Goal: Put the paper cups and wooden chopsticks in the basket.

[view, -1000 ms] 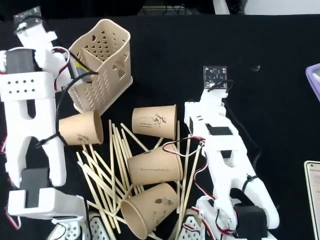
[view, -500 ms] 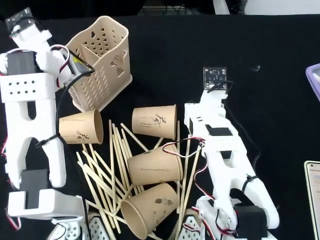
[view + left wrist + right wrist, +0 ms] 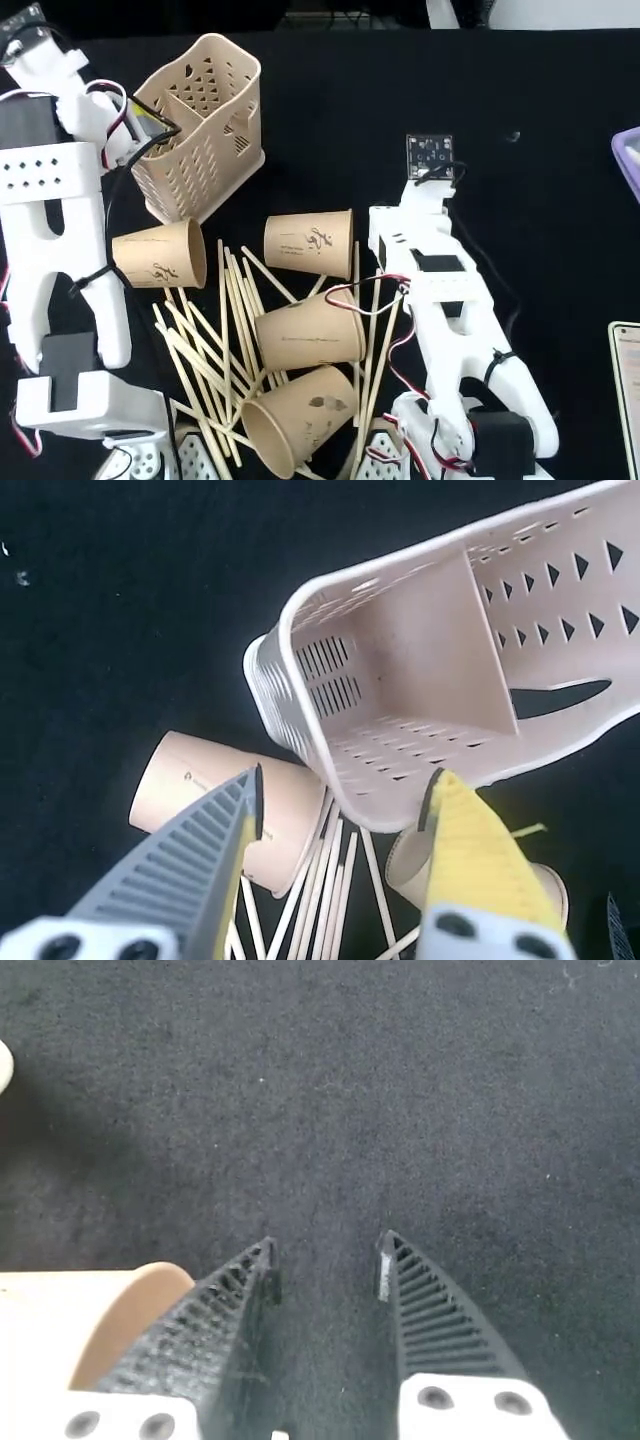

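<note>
Our left gripper (image 3: 345,780) hangs spread, grasping nothing, and frames the rim of the perforated plastic basket (image 3: 400,680). Its wrist view reveals the basket's slotted floor. Our right gripper (image 3: 325,1255) gapes too, over fuzzy black cloth (image 3: 400,1080). From above, four tan paper cups (image 3: 308,240) lie sideways among thin wooden chopsticks (image 3: 238,310), near the basket.

Beige slotted basket (image 3: 205,165) tilted, four paper cups (image 3: 310,243) on their sides, wooden chopsticks (image 3: 237,305) scattered between

Chopsticks (image 3: 229,300) lie partly hidden beneath the paper cups (image 3: 308,338)
</note>
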Controlling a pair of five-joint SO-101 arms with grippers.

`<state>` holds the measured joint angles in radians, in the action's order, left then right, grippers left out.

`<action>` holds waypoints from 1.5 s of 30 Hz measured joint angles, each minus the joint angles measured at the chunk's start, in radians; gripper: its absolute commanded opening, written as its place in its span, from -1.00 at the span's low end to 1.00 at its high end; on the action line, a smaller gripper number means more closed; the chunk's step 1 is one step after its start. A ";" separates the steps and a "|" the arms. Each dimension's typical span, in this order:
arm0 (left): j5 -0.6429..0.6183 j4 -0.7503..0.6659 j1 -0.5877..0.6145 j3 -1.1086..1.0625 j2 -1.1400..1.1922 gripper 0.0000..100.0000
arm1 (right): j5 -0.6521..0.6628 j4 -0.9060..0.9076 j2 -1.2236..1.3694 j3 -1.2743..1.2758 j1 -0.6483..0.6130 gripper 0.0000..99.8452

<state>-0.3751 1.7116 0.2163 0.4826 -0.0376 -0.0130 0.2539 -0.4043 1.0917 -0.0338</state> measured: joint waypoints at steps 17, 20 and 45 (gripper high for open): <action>0.184 -0.219 -0.015 -0.270 0.002 -0.93 | 0.000 0.000 0.000 0.000 0.000 -0.68; 0.265 -0.230 -0.026 -0.270 0.002 -0.94 | 0.000 0.000 0.000 0.000 0.000 -0.68; 0.436 -0.184 -0.124 -0.229 0.002 -0.56 | 0.037 -0.040 0.000 0.017 -0.002 -0.68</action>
<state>0.0606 1.5275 0.0921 0.2539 -0.0361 0.0238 0.2140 -0.4043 1.1086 -0.0353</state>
